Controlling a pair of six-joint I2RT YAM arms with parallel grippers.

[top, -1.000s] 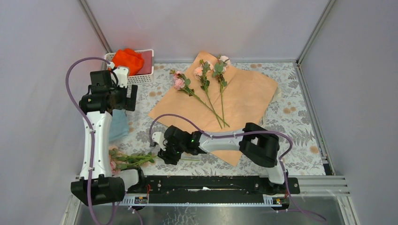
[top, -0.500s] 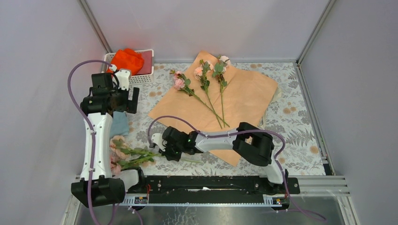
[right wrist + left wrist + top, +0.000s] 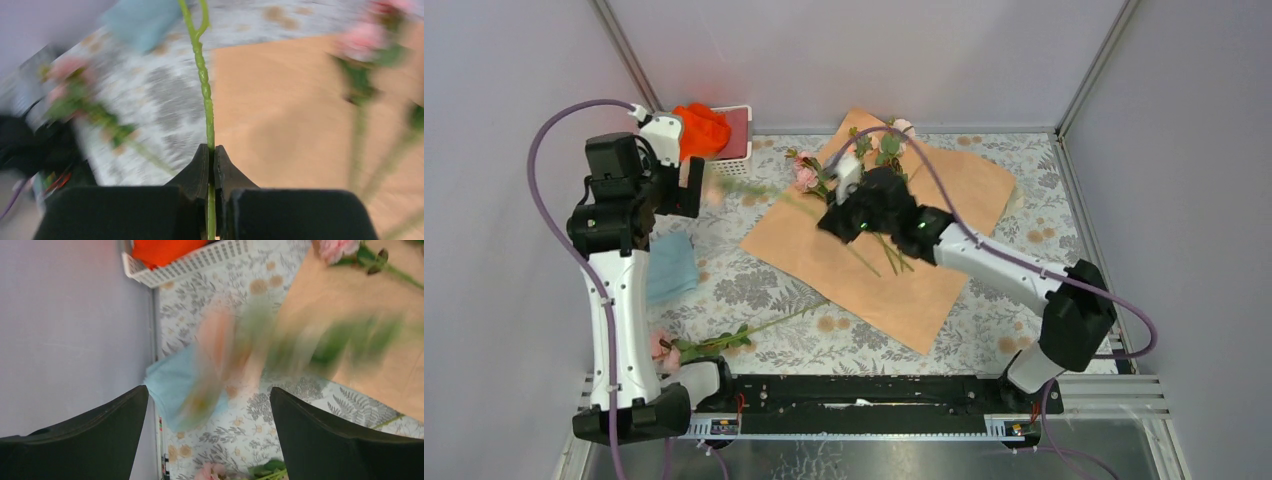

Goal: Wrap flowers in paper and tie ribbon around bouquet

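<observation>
The paper [image 3: 954,215] lies peach-tan face up on the table, with three pink flowers [image 3: 856,165] spread across its far part. My right gripper [image 3: 832,222] hovers over the paper's left side, shut on the thin green stem [image 3: 205,100] of another flower [image 3: 764,190]. That flower is blurred and sticks out leftward. One more flower [image 3: 724,340] lies on the tablecloth near the front left. My left gripper [image 3: 692,188] hangs open [image 3: 207,390] above the left side, holding nothing. The ribbon and the bouquet are out of view.
A white basket [image 3: 729,165] holding an orange-red cloth [image 3: 699,125] stands at the back left corner. Below the left gripper a light blue cloth [image 3: 672,265] lies on the floral tablecloth. Grey walls and metal rails close in the table.
My right gripper shut on a stem near the front left and swung it up and back over the paper. One flower stayed on the cloth. The left arm rose slightly.
</observation>
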